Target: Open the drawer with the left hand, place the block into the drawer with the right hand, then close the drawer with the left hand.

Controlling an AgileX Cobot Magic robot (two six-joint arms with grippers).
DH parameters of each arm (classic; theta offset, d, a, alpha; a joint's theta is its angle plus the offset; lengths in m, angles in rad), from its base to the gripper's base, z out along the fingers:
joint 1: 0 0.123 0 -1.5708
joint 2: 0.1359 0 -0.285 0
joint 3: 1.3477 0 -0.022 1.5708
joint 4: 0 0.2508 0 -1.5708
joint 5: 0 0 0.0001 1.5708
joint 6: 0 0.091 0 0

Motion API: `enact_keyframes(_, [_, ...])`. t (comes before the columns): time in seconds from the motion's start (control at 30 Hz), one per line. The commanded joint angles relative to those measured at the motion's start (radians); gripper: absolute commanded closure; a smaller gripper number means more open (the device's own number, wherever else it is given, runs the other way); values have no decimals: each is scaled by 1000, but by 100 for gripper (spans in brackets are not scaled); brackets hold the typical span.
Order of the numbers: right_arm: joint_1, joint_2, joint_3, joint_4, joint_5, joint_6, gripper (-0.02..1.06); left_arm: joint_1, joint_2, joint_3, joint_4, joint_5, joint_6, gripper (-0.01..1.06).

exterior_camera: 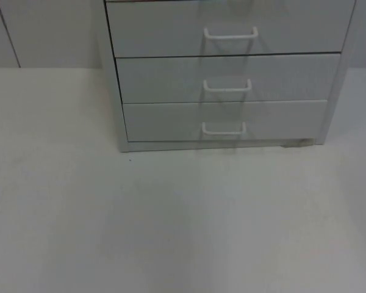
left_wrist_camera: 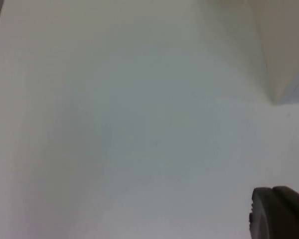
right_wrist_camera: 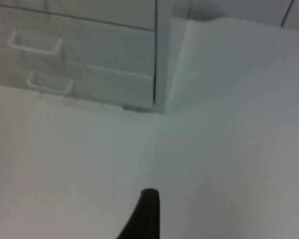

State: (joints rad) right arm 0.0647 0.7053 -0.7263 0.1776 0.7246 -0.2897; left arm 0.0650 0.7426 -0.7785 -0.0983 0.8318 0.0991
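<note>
The white table top (exterior_camera: pixel 171 226) carries a pale grey drawer cabinet (exterior_camera: pixel 226 79), which stands directly on it at the far side against the grey partition wall (exterior_camera: pixel 43 30). The cabinet shows 3 shut drawers stacked, each with a white handle. Its base touches the table.

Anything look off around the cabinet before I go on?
All three drawers of the cabinet sit shut and flush. One oddity: a small brownish patch marks its bottom edge near the lower right corner. No block is in sight.
</note>
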Motion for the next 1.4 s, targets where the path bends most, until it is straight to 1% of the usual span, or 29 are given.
enact_keyframes(0.0, [14, -43, 2, 12, -12, -13, 24, 5, -59, 1, -44, 7, 44, 105])
enact_keyframes(0.07, [14, -66, 2, 14, -12, -9, 24, 5, -90, 1, -51, 5, 52, 105])
enact_keyframes(0.17, [14, -114, 2, 14, 14, 32, 24, 5, -173, 5, -56, 0, 57, 105])
enact_keyframes(0.27, [14, -146, 2, 14, 40, 34, 24, 5, -226, 17, -58, -3, 61, 105])
enact_keyframes(0.33, [14, -184, 2, 12, 60, 34, 24, 5, -275, 50, -77, -10, 79, 105])
enact_keyframes(0.43, [14, -252, 2, 12, 75, 50, 24, 5, -360, 127, -126, -62, 123, 105])
enact_keyframes(0.47, [14, -252, 2, 12, 75, 50, 24, 5, -360, 127, -126, -62, 123, 105])
enact_keyframes(0.53, [14, -309, 2, 12, 97, 52, 24, 5, -424, 171, -135, -68, 131, 105])
enact_keyframes(0.67, [14, -402, 2, 8, 166, 61, 24, 5, -523, 201, -129, -12, 124, 105])
enact_keyframes(0.7, [14, -402, 2, 8, 166, 61, 24, 5, -523, 201, -129, -12, 124, 105])
enact_keyframes(0.8, [14, -480, 2, 6, 206, 61, 24, 5, -603, 203, -123, 11, 73, 105])
enact_keyframes(0.9, [14, -519, 2, 5, 220, 61, 24, 5, -652, 203, -118, 36, 60, 105])
enact_keyframes(0.93, [14, -543, 2, 5, 230, 61, 24, 5, -677, 204, -106, 52, 48, 105])
enact_keyframes(1.0, [14, -579, 2, 5, 265, 61, 24, 5, -732, 206, -59, 123, 8, 105])
enact_keyframes(1.17, [14, -635, 2, 4, 318, 76, 24, -1, -743, 208, -15, 200, -21, 105])
enact_keyframes(1.23, [14, -654, 4, 4, 335, 81, 24, -29, -743, 225, -19, 202, -28, 105])
enact_keyframes(1.37, [14, -697, 20, -3, 383, 114, 24, -54, -743, 251, -15, 223, -28, 105])
